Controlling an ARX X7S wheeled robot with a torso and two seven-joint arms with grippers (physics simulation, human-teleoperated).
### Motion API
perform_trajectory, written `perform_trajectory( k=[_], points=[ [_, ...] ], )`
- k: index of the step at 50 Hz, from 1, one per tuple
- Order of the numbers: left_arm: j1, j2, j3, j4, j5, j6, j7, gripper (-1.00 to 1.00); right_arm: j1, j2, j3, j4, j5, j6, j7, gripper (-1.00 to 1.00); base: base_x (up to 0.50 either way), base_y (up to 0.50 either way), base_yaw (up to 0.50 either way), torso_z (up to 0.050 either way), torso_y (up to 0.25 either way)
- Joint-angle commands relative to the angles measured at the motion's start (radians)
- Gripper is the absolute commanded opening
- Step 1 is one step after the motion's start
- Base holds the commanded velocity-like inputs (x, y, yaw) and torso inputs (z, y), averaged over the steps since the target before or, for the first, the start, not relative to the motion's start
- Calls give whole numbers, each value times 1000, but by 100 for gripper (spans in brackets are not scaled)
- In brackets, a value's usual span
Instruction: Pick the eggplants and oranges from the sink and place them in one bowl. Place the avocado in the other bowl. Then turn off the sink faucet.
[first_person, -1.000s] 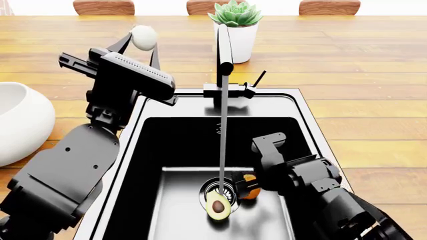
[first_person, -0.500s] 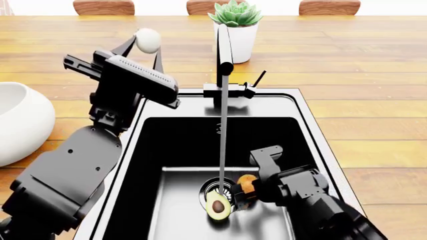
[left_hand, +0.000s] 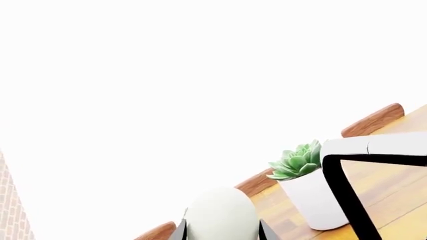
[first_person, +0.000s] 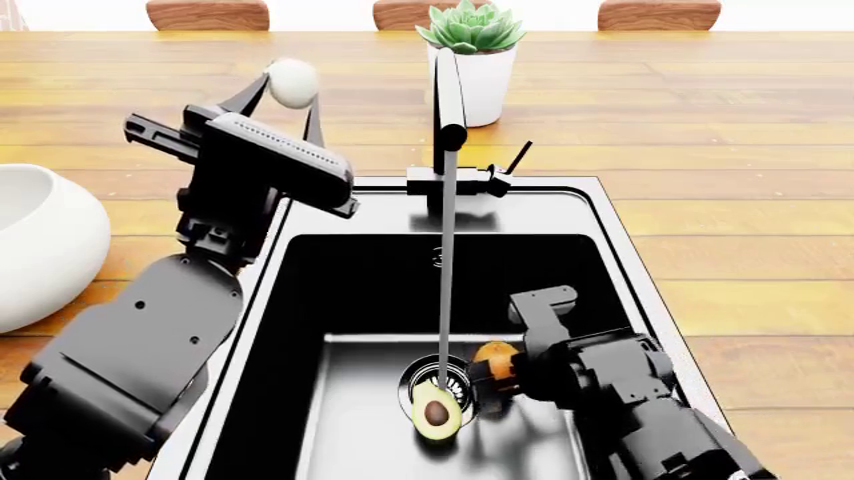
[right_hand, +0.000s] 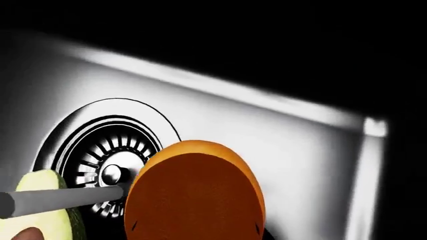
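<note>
Down in the sink, the right claw pinches an orange, now lifted slightly higher than half a second ago, just beside the drain. The avocado lies where it was, at the drain under the running stream. The left claw stays raised over the tabletop, pinching a pale egg-shaped object, barely shifted.

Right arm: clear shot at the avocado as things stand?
Probably not yet. The right gripper is shut on an orange, so its jaws are full. The avocado lies uncovered beside it on the sink floor, under the water stream.
</note>
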Motion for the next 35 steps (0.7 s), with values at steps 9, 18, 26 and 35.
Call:
perform_trajectory(
  k=[9, 18, 26, 35],
  points=[
    [35, 20, -154, 64, -209, -77, -35, -100, -176, 227, 253, -1006, 182, 471, 310, -100, 0, 0, 0, 0, 0],
    [111, -22, -189, 188, -254, -94, -67, -100, -224, 262, 503, -1376, 325, 576, 433, -100, 0, 0, 0, 7, 166],
    [152, -58, -220, 302, -289, -148, -120, -100, -252, 256, 617, -1558, 393, 590, 500, -100, 0, 0, 0, 19, 243],
    [174, -75, -228, 344, -287, -157, -145, -100, -238, 212, 695, -1637, 461, 602, 555, -100, -476, 0, 0, 21, 234]
  ],
)
